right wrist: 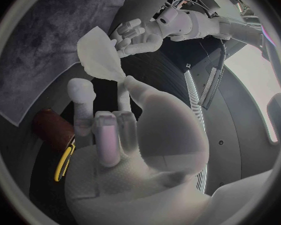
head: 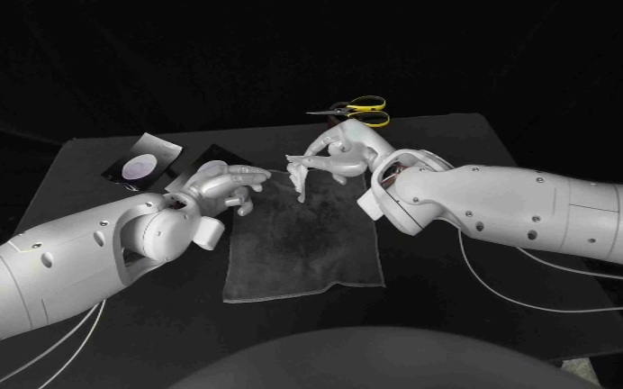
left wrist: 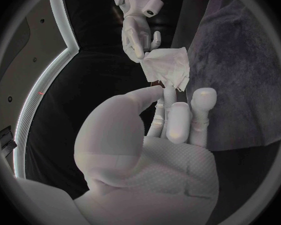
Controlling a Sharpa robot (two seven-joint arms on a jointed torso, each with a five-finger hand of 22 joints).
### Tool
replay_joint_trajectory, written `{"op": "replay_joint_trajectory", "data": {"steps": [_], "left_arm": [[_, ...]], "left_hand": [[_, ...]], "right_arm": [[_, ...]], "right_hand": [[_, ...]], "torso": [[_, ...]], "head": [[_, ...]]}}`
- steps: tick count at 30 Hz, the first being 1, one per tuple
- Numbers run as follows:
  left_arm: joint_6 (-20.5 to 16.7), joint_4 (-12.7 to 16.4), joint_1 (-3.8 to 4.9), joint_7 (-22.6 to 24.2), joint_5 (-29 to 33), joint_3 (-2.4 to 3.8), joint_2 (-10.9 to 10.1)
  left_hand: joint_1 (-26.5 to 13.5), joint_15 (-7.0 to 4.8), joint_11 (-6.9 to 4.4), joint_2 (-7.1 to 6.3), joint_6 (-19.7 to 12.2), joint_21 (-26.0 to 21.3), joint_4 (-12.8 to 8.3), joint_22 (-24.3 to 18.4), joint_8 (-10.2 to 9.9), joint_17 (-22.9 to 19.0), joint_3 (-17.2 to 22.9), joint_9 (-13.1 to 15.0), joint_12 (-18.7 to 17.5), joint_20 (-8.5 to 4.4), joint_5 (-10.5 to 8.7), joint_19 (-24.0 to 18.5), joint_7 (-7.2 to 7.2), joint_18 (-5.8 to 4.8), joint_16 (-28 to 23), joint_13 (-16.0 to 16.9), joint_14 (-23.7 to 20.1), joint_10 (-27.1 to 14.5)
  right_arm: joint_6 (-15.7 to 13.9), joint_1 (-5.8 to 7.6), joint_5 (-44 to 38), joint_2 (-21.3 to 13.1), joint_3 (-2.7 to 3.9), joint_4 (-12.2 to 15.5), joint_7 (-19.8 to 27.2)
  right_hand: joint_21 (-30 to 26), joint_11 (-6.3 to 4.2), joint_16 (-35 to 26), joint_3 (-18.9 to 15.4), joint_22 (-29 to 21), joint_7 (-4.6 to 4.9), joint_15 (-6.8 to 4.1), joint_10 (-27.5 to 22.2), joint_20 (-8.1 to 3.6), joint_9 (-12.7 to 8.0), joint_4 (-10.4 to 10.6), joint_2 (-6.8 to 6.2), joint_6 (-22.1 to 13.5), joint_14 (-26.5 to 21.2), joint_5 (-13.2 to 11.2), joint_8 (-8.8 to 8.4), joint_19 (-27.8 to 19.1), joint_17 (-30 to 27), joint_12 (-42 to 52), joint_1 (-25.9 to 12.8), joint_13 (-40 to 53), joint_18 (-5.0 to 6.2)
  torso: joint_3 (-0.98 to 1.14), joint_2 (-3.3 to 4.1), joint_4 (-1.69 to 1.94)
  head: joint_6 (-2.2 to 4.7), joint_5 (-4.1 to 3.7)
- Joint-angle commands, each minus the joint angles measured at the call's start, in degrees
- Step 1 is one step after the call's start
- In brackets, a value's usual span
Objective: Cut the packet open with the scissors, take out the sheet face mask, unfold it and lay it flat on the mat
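a: where was the mask?
b: the mask (head: pixel 302 179) was a thin white sheet, pinched between thumb and a finger of the right hand (head: pixel 340 157). it hung over the far edge of the mat (head: pixel 305 245) — whether its tip touched the mat, i couldn't tell.
a: and the left hand?
b: the left hand (head: pixel 223 189) was at the mat's far left corner, fingers loose and apart, grasping nothing — near the mask, not touching it.
a: the rest?
b: the scissors (head: pixel 357 111) lay at the far edge of the table (head: pixel 493 308), beyond the right hand. the packet (head: pixel 143 166) lay flat at the far left, beyond the left hand.
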Motion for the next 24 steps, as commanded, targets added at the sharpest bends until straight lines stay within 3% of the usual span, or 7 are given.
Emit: {"op": "replay_joint_trajectory", "data": {"steps": [1,4,8,14,24], "left_arm": [[0.91,0.18,0.13,2.62,5.86,0.25,-0.88],[0.98,0.19,0.19,3.18,6.97,0.67,-1.99],[1.00,0.09,0.31,3.66,7.95,1.01,-2.98],[0.75,-0.34,0.69,4.44,8.69,1.24,-3.88],[0.26,-0.73,0.99,5.13,9.16,1.34,-3.94]], "left_hand": [[0.43,-0.02,0.28,-0.12,0.47,-0.53,0.14,-0.55,-0.34,-0.68,-0.34,-0.14,-0.46,0.08,0.36,-0.66,0.10,0.92,-0.51,-0.19,-0.74,0.34],[0.43,-0.02,0.28,-0.13,0.48,-0.64,0.16,-0.70,-0.37,-0.82,-0.39,-0.19,-0.52,0.08,0.37,-0.75,0.11,0.94,-0.59,-0.26,-0.83,0.35],[0.35,-0.01,0.31,-0.10,0.52,-0.96,0.31,-1.09,-0.46,-1.26,-0.53,-0.35,-0.68,0.09,0.39,-0.95,0.12,1.00,-0.82,-0.48,-1.07,0.39],[0.28,0.01,0.33,-0.08,0.52,-1.06,0.41,-1.19,-0.50,-1.39,-0.62,-0.43,-0.75,0.10,0.38,-0.98,0.13,1.01,-0.90,-0.59,-1.14,0.42],[0.16,0.03,0.36,-0.05,0.52,-1.20,0.58,-1.35,-0.58,-1.64,-0.77,-0.55,-0.82,0.12,0.38,-1.02,0.15,1.03,-1.03,-0.73,-1.25,0.49]], "right_arm": [[-0.42,0.26,1.58,1.93,0.07,-1.63,2.15],[-0.60,0.57,1.72,4.42,0.09,-3.57,2.25],[-0.65,0.76,1.83,6.75,0.10,-5.30,2.17],[-0.59,0.73,2.14,9.70,0.10,-7.50,1.79],[-0.16,-0.99,2.63,12.19,0.08,-9.66,1.50]], "right_hand": [[-0.49,-0.27,0.21,1.59,0.05,0.02,-0.32,5.63,-0.26,2.17,-1.05,0.62,0.38,6.08,0.28,2.26,-0.35,15.08,-0.34,0.10,13.78,0.51],[-0.49,-0.27,0.21,1.59,0.05,0.02,-0.32,5.63,-0.26,2.17,-1.05,0.62,0.38,6.08,0.28,2.26,-0.35,15.08,-0.34,0.10,13.78,0.51],[-0.64,-0.26,0.21,1.64,0.01,0.03,-0.32,5.62,-0.26,2.18,-1.07,0.64,0.34,6.08,0.28,2.28,-0.40,15.08,-0.35,0.09,13.77,0.54],[-0.78,-0.25,0.21,1.69,-0.02,0.05,-0.32,5.61,-0.27,2.20,-1.07,0.67,0.30,6.08,0.28,2.31,-0.44,15.08,-0.40,0.05,13.74,0.56],[-1.29,-0.23,0.21,1.81,-0.14,0.08,-0.31,5.58,-0.27,2.25,-1.08,0.75,0.21,6.08,0.28,2.36,-0.59,15.08,-0.55,-0.01,13.65,0.64]], "torso": [[-0.20,-0.34,0.03],[-0.21,-0.31,0.03],[-0.07,-0.20,-0.03],[-0.16,-0.21,-0.05],[-0.09,-0.04,0.08]], "head": [[0.25,0.36],[0.73,0.78],[1.09,1.27],[1.37,1.60],[1.23,1.87]]}}
